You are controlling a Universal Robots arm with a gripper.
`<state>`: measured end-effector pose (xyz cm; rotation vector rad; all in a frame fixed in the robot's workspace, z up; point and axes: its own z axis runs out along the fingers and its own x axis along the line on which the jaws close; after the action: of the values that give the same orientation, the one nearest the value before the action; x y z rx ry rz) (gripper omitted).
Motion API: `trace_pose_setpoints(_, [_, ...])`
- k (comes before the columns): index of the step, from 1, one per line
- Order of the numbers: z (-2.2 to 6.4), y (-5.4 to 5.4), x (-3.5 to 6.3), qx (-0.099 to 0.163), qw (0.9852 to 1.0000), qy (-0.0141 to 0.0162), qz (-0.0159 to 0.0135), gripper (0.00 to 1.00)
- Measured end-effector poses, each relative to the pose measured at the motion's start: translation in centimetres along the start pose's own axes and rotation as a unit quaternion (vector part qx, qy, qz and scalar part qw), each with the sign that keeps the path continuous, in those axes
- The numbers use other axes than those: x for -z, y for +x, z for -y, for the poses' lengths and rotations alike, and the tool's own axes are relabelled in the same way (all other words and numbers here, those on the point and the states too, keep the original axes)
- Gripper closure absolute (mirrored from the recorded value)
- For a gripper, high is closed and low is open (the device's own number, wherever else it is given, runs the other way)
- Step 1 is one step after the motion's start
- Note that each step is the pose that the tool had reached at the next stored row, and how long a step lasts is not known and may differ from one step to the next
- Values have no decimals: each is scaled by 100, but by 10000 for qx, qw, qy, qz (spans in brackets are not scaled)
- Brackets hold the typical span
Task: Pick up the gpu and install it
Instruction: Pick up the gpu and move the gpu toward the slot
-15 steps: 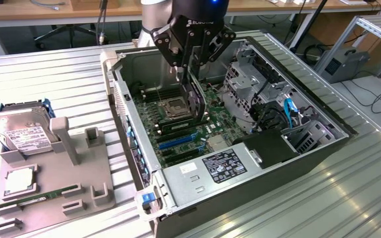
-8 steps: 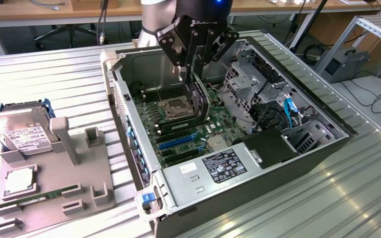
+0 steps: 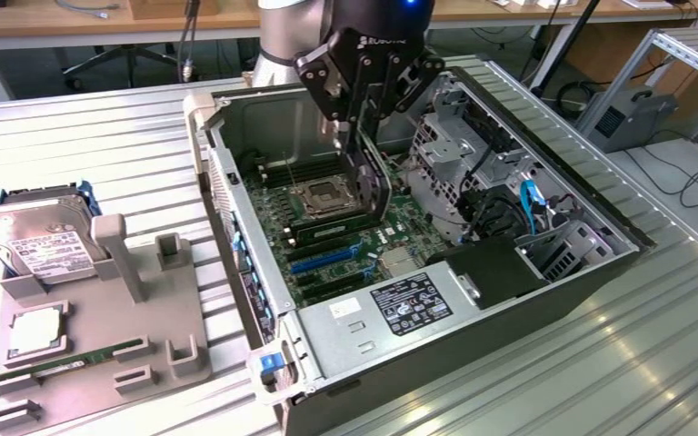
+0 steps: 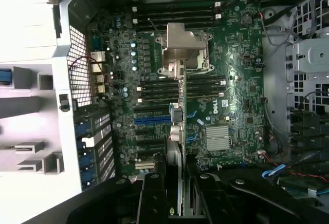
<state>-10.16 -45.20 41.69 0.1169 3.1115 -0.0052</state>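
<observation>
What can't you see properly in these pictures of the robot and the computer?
- Flat sides of the gpu: the wrist view sees it edge-on, held in the hand.
- Whether its lower edge touches the motherboard: exterior view, the card covers that spot.
- Words on the hard drive label: exterior view, too small.
- The arm above the hand: cut off by the exterior view's top edge.

Upright gpu (image 3: pixel 371 186) in claw (image 3: pixel 359 143) above open case's (image 3: pixel 222 154) motherboard (image 3: pixel 324 241)

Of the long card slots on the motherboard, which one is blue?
The blue slot, lying between black card slots. It alone is blue.
</observation>
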Motion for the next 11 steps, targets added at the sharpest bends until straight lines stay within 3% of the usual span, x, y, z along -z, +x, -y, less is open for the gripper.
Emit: trace_pose_setpoints(11, [-7, -91, -8, 0, 10000, 19, 1, 74])
